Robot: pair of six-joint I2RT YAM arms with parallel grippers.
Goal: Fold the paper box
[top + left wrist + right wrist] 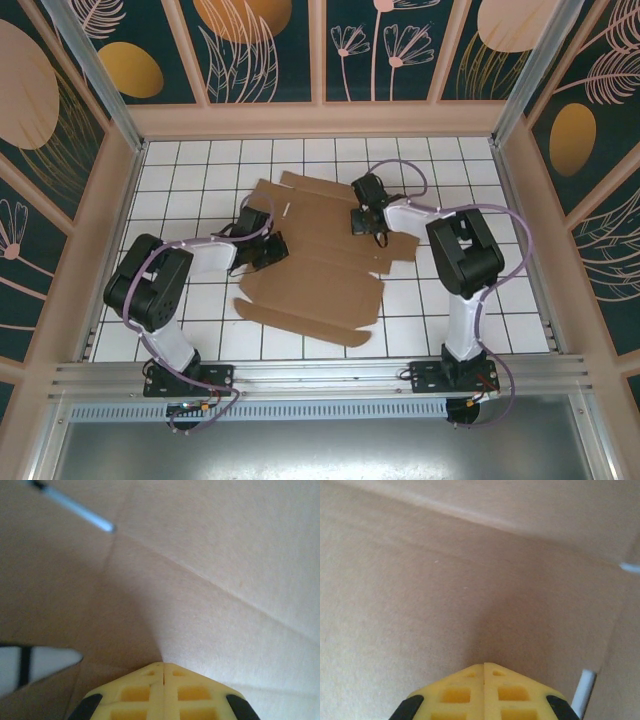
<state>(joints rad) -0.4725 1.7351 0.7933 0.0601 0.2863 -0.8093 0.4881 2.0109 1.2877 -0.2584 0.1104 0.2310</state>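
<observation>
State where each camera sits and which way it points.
Top external: high behind the left arm and right arm, looking down on the tiled table and the paper box.
Left wrist: on the left arm, facing cardboard close up; left pincer shut, at the bottom edge.
Right wrist: likewise on the right arm; right pincer shut.
Shared: all three see the paper box.

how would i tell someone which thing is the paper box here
Start at the white tiled table inside the flower-patterned walls. Spread open at its middle, between the left arm and right arm, lies the paper box: an unfolded brown cardboard sheet with flaps and creases. Nothing else on the tiles is brown cardboard.
</observation>
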